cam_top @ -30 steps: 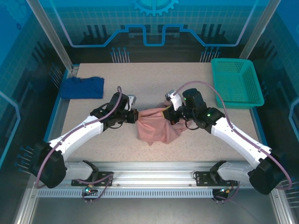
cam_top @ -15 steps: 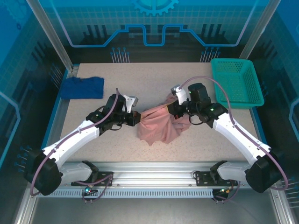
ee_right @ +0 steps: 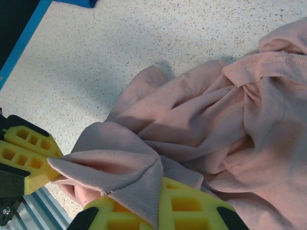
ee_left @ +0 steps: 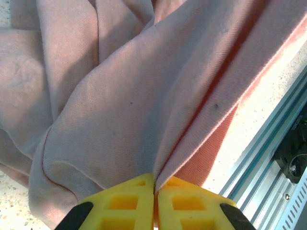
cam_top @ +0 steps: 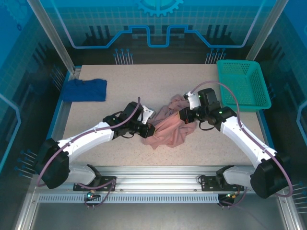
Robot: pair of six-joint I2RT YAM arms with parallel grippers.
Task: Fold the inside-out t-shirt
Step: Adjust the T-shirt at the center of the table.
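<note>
The left end effector (cam_top: pixel 147 130) and right end effector (cam_top: pixel 184 116) are both clamping closed on the crumpled t-shirt (cam_top: pixel 168 136). The robot is probably needing to draw them apart evenly, low over the worktop (cam_top: pixel 144 79).

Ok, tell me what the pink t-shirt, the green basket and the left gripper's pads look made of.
T-shirt: soft matte knit, likely cotton; fine weave and limp folds. Basket: probably rigid plastic; uniform moulded mesh. Pads of the left gripper: yellow matte plastic or rubber, with moulded pockets; cannot tell which.
</note>
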